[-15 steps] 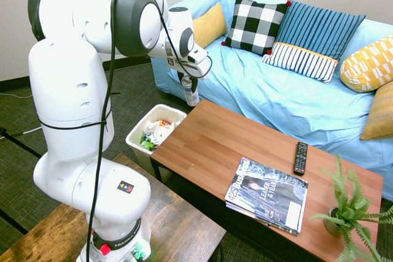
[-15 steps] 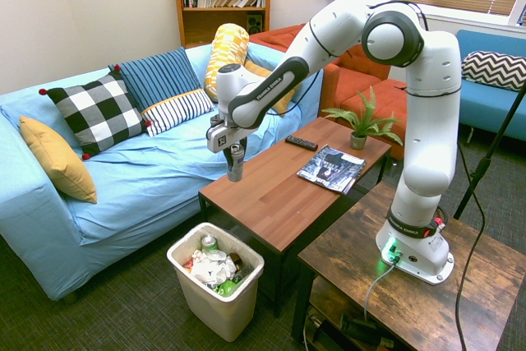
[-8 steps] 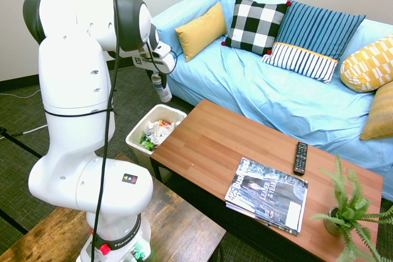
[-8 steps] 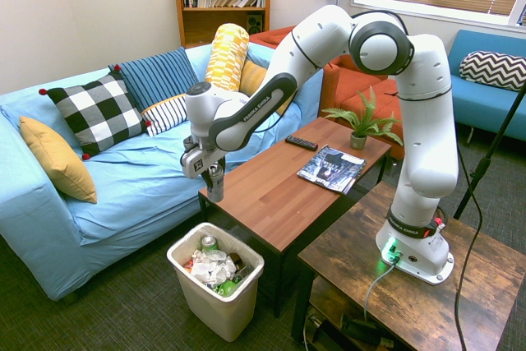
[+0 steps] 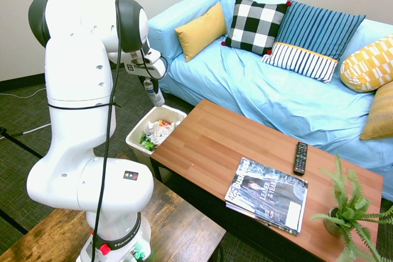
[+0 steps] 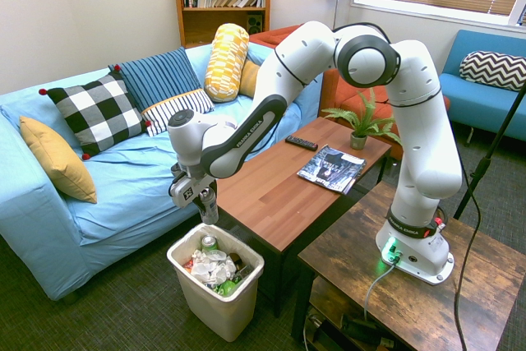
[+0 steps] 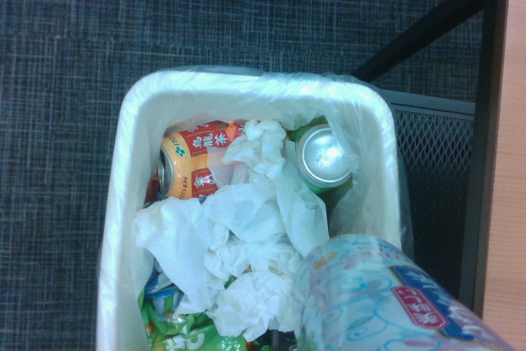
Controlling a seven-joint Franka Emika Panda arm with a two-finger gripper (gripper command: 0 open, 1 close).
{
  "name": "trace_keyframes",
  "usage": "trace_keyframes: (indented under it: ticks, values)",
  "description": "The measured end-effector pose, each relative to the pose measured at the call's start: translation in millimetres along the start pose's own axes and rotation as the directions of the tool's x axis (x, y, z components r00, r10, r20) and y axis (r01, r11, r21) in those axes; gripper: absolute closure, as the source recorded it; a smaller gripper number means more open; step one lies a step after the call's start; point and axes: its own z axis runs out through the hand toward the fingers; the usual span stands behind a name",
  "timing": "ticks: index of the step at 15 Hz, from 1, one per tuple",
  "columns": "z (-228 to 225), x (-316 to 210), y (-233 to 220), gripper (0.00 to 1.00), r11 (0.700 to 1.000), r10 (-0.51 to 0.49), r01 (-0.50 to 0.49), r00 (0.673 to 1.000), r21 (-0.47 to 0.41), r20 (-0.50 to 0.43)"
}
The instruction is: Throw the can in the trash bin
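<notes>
The white arm's gripper is clamped on the can, holding it in the air directly above the open trash bin, which stands on the dark carpet just beside the near end of the wooden coffee table. The bin is nearly full: crumpled white tissue, an orange drink can, a green can with a shiny top and green wrappers.

claw gripped the can upright | trash bin stood directly below claw | worktop edge just beside claw
</notes>
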Motion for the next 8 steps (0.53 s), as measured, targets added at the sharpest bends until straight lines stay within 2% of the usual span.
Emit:
trace_keyframes:
  ticks: [8]
  values:
    - [9.4,2.9,-6.5,0.00,1.000,0.003,-0.003,1.000,-0.018,0.005]
